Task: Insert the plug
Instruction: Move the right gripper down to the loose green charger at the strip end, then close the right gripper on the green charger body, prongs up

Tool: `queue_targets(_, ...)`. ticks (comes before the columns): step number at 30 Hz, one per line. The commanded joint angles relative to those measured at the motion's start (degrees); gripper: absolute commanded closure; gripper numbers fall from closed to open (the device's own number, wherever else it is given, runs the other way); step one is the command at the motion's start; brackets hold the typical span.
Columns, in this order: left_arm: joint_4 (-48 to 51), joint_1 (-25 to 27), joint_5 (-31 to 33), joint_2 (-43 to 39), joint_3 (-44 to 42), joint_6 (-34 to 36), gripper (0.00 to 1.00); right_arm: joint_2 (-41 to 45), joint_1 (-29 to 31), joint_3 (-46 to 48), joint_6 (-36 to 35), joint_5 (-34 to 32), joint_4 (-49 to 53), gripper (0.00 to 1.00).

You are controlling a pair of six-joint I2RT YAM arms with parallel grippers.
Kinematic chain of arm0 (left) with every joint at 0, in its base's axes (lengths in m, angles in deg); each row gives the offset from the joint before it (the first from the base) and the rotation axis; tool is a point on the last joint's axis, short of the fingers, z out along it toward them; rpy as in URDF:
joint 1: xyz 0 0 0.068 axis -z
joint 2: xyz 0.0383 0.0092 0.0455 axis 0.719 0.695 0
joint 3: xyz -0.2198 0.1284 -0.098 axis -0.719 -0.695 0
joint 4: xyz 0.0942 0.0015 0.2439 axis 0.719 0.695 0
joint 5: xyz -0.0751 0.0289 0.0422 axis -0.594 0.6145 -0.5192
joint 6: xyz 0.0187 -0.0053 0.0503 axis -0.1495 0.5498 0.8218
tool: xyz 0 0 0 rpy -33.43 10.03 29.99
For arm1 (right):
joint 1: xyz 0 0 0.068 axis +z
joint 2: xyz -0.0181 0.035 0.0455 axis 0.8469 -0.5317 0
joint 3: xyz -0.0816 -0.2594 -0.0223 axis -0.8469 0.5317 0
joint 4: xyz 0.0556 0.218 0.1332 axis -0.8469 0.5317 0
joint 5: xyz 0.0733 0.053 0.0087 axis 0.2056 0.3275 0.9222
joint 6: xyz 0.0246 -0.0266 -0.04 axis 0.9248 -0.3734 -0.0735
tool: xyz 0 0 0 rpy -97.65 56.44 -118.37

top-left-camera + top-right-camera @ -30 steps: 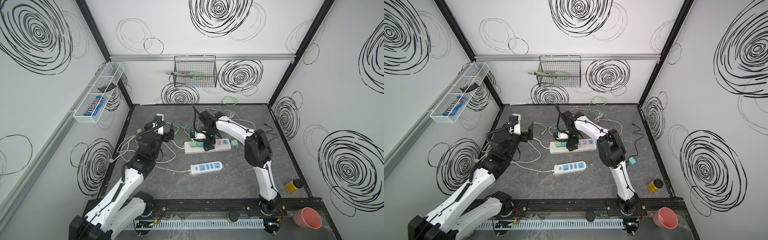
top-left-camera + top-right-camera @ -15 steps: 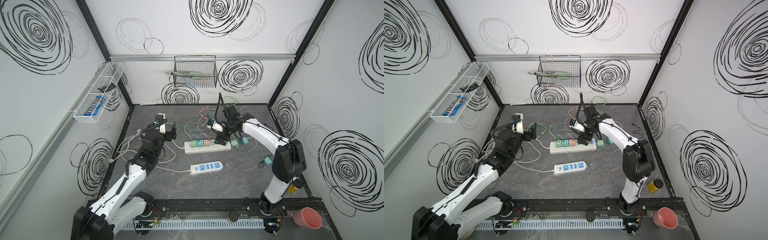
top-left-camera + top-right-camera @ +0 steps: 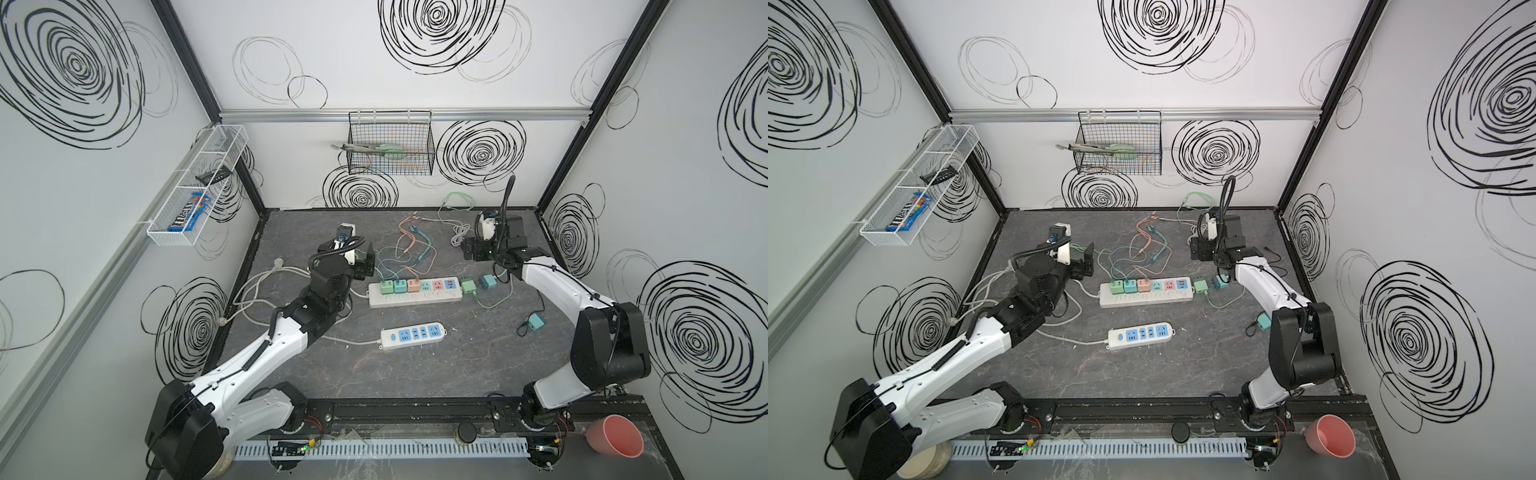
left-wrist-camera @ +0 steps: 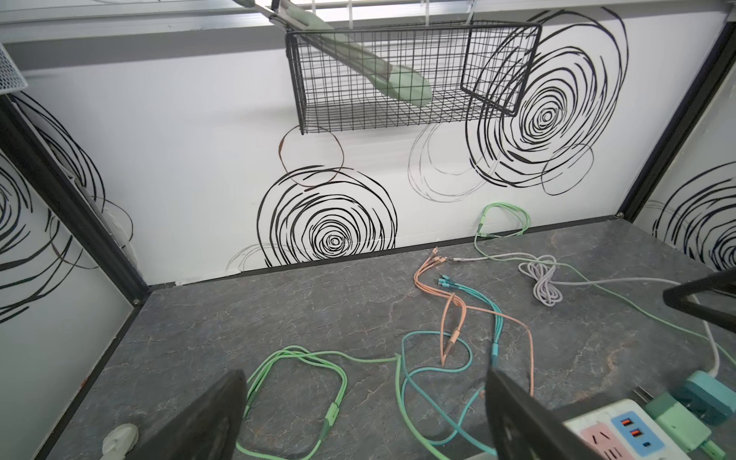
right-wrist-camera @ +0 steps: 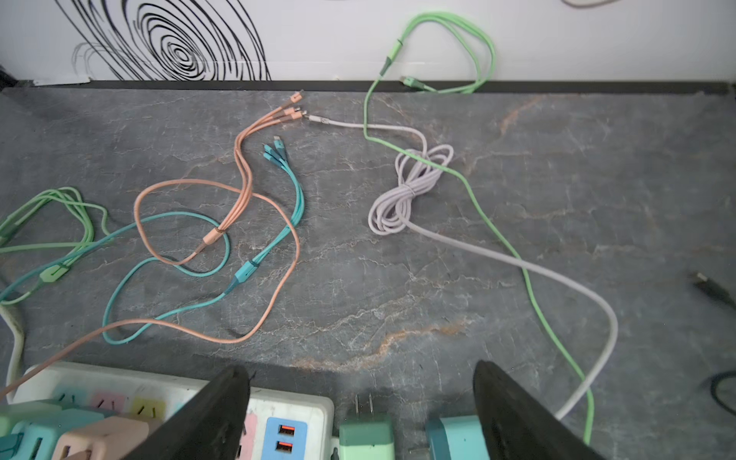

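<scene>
Right tool is wide open and empty. Its black fingers stand well apart with nothing pinched between them. In the right wrist view it hangs near the free end of the big power strip. The loose green plug lies on the counter just off that end, roughly between the fingers, untouched, prongs bare. A teal plug lies just beside it, also loose.

Left tool is fully open too and holds nothing. It hovers by the other end of the strip, over a tangle of cables.

In a top view the big strip carries three seated plugs at its left end. The three sockets toward its right end look free. Another teal plug lies well apart, toward the right wall. The small power strip nearer the front has nothing in it.

Progress, as a judgement: partly done, with three plugs in and at least three still loose on the counter. The insertion in hand has not started and no plug is grasped. The green plug looks like the likely target, though that is not certain. Still left: close the right tool on it, lift, turn the prongs down over a free socket, line up and press home.
</scene>
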Motion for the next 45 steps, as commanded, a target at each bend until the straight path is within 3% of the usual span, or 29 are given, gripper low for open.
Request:
queue_targets(1, 1.4, 0.6, 2.7, 1.9, 4.3, 0.3, 0.04, -1.9, 0.3, 2.7, 7.2, 1.2, 5.9, 0.1)
queue_targets(6, 3.6, 0.8, 2.2, 4.2, 6.5, -1.9, 0.04, -4.2, 0.4, 4.6, 7.0, 1.9, 9.8, 0.23)
queue_targets(14, 6.2, 0.8, 2.0, 5.6, 8.3, -3.4, 0.04, -8.7, 2.0, 4.3, 6.0, -3.3, 12.7, 0.38)
queue_targets(19, 6.6, 0.5, 2.2, 5.4, 7.9, -3.3, 0.04, -11.0, 4.1, 3.0, 3.6, -1.4, 13.4, 0.4)
queue_targets(24, 7.1, 0.3, 2.0, 5.4, 7.7, -3.0, 0.04, -14.4, 6.9, 0.9, 3.8, -8.4, 15.5, 0.44)
queue_targets(30, 8.0, -0.1, 1.2, 5.5, 7.9, -2.8, 0.04, -15.2, 6.8, 1.5, 3.8, -8.2, 14.4, 0.46)
queue_targets(38, 7.8, -1.4, -5.7, 4.5, 7.3, -3.5, 0.04, -15.4, 6.9, 2.6, 3.4, -7.7, 13.0, 0.55)
queue_targets(45, 8.2, -0.8, -16.3, 6.8, 9.2, 0.5, 0.04, -7.6, 8.0, 6.2, 0.0, -9.0, 7.6, 0.63)
